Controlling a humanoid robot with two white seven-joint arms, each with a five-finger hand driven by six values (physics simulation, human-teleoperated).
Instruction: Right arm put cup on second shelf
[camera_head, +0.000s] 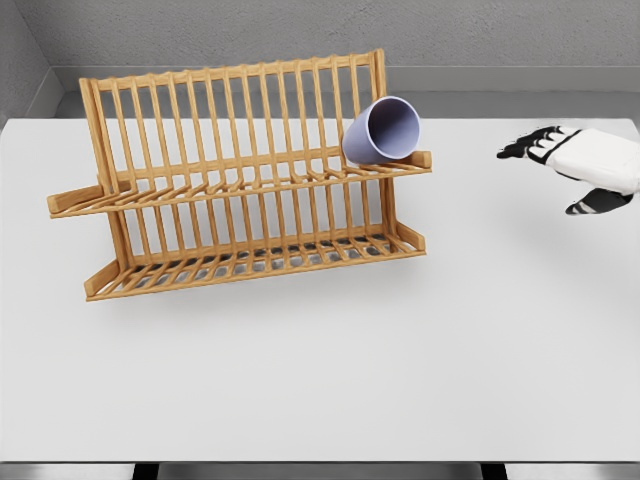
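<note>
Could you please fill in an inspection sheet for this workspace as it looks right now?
Surface: white table, bare in front of the rack.
Job's things: lavender cup lying tilted on the upper tier of the wooden dish rack, at its right end, mouth facing the camera.
Clutter: nothing seen.
Grippers: right hand apart from the cup, fingers spread, holding nothing; left hand not in view.
Cables: nothing seen.
Surroundings: grey wall behind the table.

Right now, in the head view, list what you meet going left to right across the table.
wooden dish rack → lilac cup lying on its side at the right end of the rack's upper shelf → right hand, open, apart from the cup, above the white table.
</note>
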